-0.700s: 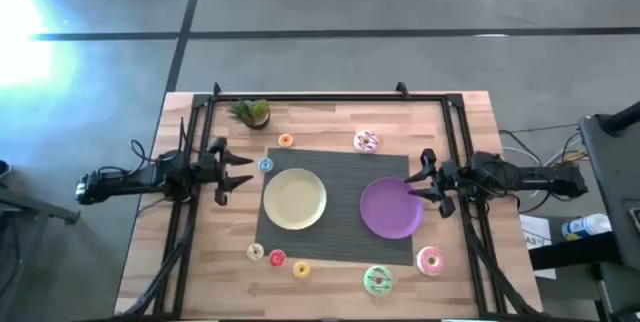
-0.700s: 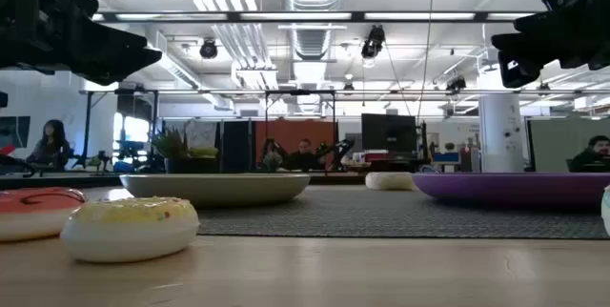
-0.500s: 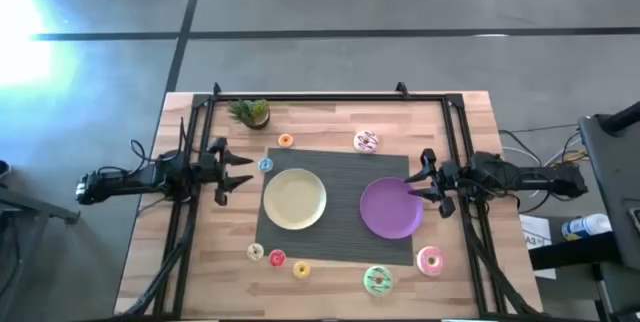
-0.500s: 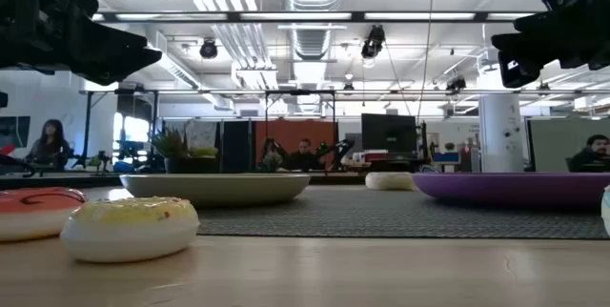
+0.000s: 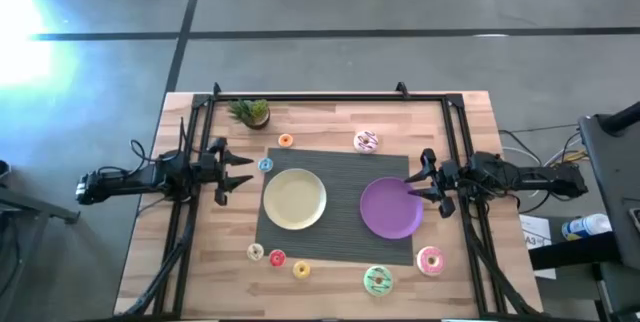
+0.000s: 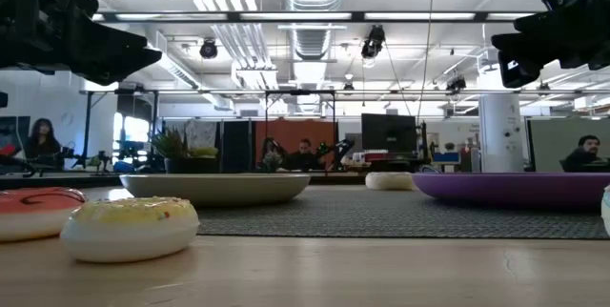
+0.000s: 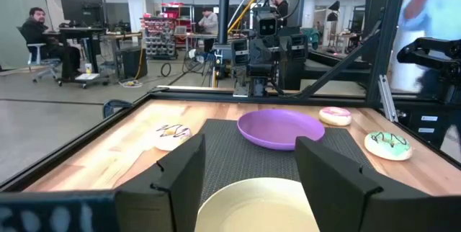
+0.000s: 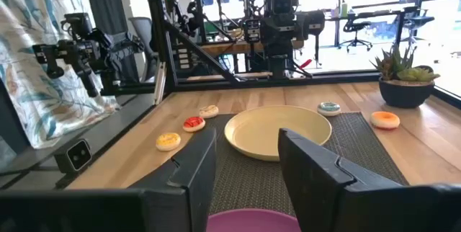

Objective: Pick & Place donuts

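Both arms hover above the table, holding nothing. My left gripper (image 5: 240, 172) is open at the left edge of the dark mat, pointing at the yellow plate (image 5: 294, 199). My right gripper (image 5: 415, 190) is open over the right rim of the purple plate (image 5: 391, 208). All donuts lie flat on the wood: orange (image 5: 285, 141), blue (image 5: 265, 164) and white-sprinkled (image 5: 366, 142) on the far side; cream (image 5: 255, 252), red (image 5: 277, 258), yellow (image 5: 301, 270), green (image 5: 378, 280) and pink (image 5: 430, 260) on the near side. Both plates are bare.
The two plates sit side by side on a dark woven mat (image 5: 335, 167). A small potted plant (image 5: 251, 112) stands at the far left of the table. Black frame rails (image 5: 460, 142) run along the left, right and far sides. People sit in the room beyond.
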### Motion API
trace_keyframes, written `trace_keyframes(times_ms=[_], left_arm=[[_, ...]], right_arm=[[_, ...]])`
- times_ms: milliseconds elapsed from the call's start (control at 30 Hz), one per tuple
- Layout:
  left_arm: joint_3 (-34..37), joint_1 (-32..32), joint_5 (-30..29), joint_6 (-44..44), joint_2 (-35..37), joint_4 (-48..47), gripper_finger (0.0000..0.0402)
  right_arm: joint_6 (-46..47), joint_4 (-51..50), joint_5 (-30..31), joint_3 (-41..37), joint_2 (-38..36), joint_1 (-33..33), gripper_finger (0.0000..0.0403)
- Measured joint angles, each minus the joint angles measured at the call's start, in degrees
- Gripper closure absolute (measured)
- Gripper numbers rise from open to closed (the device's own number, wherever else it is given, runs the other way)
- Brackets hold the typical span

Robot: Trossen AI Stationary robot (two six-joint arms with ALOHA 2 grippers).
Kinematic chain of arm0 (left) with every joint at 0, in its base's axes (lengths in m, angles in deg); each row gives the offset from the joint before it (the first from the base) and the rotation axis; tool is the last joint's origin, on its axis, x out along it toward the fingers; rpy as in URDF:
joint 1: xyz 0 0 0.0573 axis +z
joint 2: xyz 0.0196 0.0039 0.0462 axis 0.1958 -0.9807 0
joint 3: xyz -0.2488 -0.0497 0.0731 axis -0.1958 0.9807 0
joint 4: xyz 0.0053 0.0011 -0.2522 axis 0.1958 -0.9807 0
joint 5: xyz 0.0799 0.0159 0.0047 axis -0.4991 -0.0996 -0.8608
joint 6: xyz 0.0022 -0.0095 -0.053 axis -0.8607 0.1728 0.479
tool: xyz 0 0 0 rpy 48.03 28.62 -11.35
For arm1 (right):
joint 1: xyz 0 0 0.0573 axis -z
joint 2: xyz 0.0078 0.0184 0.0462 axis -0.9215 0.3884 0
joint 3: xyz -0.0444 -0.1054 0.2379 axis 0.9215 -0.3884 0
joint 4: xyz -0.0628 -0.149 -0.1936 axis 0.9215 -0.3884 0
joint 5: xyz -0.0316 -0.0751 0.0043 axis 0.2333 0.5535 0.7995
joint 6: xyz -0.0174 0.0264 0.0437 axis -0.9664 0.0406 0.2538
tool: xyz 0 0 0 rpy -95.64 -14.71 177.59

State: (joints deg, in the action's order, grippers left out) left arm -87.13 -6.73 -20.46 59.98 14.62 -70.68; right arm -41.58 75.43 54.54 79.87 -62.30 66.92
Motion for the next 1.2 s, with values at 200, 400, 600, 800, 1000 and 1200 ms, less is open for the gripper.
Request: trace_keyframes(times_ms=[200, 400, 600, 800, 1000, 1200], left_arm=[[0.0, 0.0, 0.0, 0.0, 0.0, 0.0, 0.0212], [0.0, 0.0, 0.0, 0.0, 0.0, 0.0, 0.0211], [0.0, 0.0, 0.0, 0.0, 0.0, 0.0, 0.0211], [0.0, 0.0, 0.0, 0.0, 0.0, 0.0, 0.0212], [0.0, 0.0, 0.0, 0.0, 0.0, 0.0, 0.0212], [0.0, 0.0, 0.0, 0.0, 0.0, 0.0, 0.0211]], right_arm=[[0.0, 0.0, 0.0, 0.0, 0.0, 0.0, 0.0259], [0.0, 0.0, 0.0, 0.0, 0.0, 0.0, 0.0259], [0.0, 0.0, 0.0, 0.0, 0.0, 0.0, 0.0259], [0.0, 0.0, 0.0, 0.0, 0.0, 0.0, 0.0259], [-3.1, 0.5, 0.4, 0.0, 0.0, 0.0, 0.0259], [1.6, 10.8, 15.1, 0.0, 0.0, 0.0, 0.0259]])
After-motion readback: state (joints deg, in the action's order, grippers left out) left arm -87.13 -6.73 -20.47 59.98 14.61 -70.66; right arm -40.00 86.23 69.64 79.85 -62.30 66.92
